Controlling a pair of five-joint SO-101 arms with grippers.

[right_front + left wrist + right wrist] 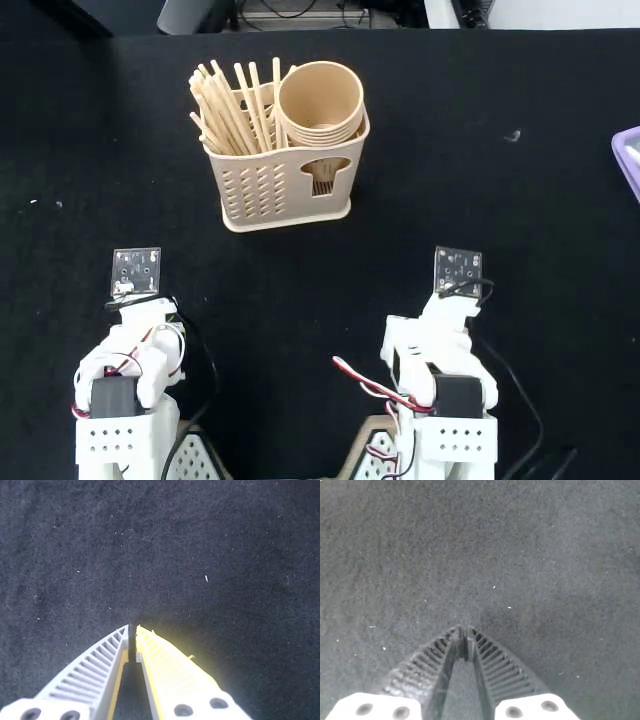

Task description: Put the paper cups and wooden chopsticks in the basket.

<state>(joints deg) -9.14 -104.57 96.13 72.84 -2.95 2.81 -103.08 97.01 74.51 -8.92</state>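
Observation:
A beige perforated basket (262,190) stands on the black table toward the back, left of centre. Its left compartment holds several wooden chopsticks (232,112) standing on end. Its right compartment holds a stack of paper cups (321,102). Both arms are folded back at the near edge, well away from the basket. My left gripper (133,628) is shut with nothing in it, pointing at bare black cloth. My right gripper (464,630) is also shut and empty over the cloth. In the high view the left arm (132,330) sits at the lower left and the right arm (445,335) at the lower right.
A purple object (630,160) pokes in at the right edge of the table. The black cloth (480,190) lies bare between the arms and the basket. Cables and equipment sit beyond the table's far edge.

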